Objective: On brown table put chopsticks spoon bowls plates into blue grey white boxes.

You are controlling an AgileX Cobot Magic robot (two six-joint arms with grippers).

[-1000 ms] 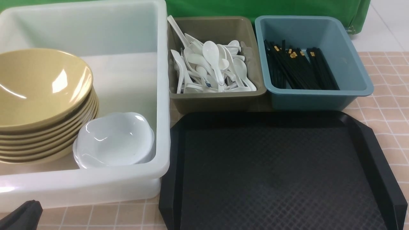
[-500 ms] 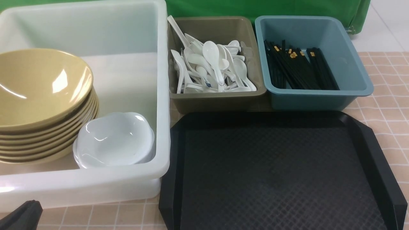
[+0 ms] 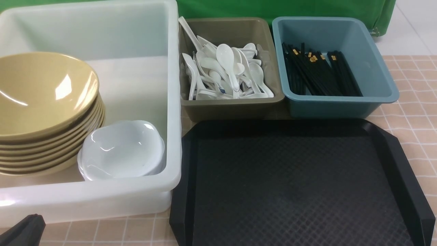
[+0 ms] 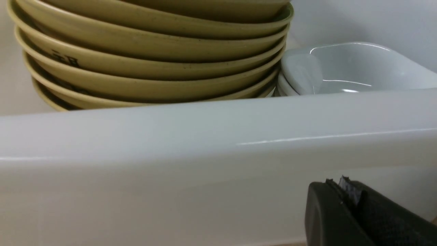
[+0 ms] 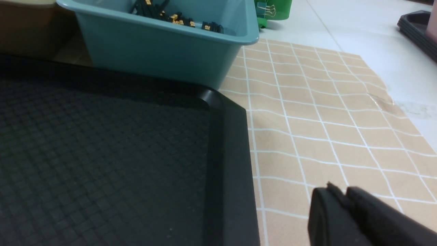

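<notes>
A stack of several yellow bowls (image 3: 41, 92) fills the left of the big white box (image 3: 102, 191), with white plates (image 3: 121, 148) nested beside it. White spoons (image 3: 225, 71) are piled in the olive-grey box (image 3: 232, 106). Black chopsticks (image 3: 317, 73) lie in the blue box (image 3: 341, 106). My left gripper (image 4: 336, 182) is shut and empty, low outside the white box's near wall (image 4: 205, 143), below the bowls (image 4: 153, 68) and plates (image 4: 348, 71). My right gripper (image 5: 338, 191) is shut on nothing over the brown table (image 5: 324, 119), right of the tray.
A flat black tray (image 3: 293, 184) lies in front of the grey and blue boxes, with nothing on it. Green cloth (image 3: 273, 8) hangs behind the boxes. Beyond the table's far right edge are white floor and a stack of dark trays (image 5: 418, 24).
</notes>
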